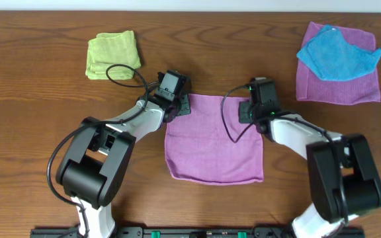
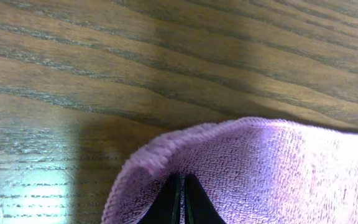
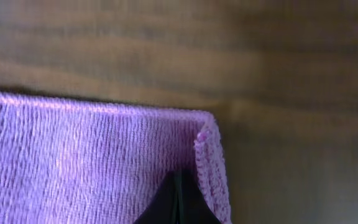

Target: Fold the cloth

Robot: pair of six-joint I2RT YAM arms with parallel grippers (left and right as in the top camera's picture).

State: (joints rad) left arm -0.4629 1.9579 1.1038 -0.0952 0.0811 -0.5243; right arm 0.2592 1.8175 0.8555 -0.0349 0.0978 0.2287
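Note:
The mauve-purple cloth [image 1: 213, 142] lies spread flat at the middle of the table. My left gripper [image 1: 179, 106] is at its far left corner and my right gripper [image 1: 247, 110] is at its far right corner. In the left wrist view the fingers [image 2: 182, 190] are shut together on the cloth [image 2: 272, 168], whose corner edge is puckered up. In the right wrist view the fingers [image 3: 179, 186] are shut on the cloth [image 3: 86, 162], and the corner hem curls up beside them.
A second mauve cloth [image 1: 349, 89] lies at the far right with a bright blue cloth [image 1: 336, 53] on top. A folded lime-green cloth [image 1: 113, 54] lies at the far left. Bare wooden table [image 1: 38, 112] surrounds them.

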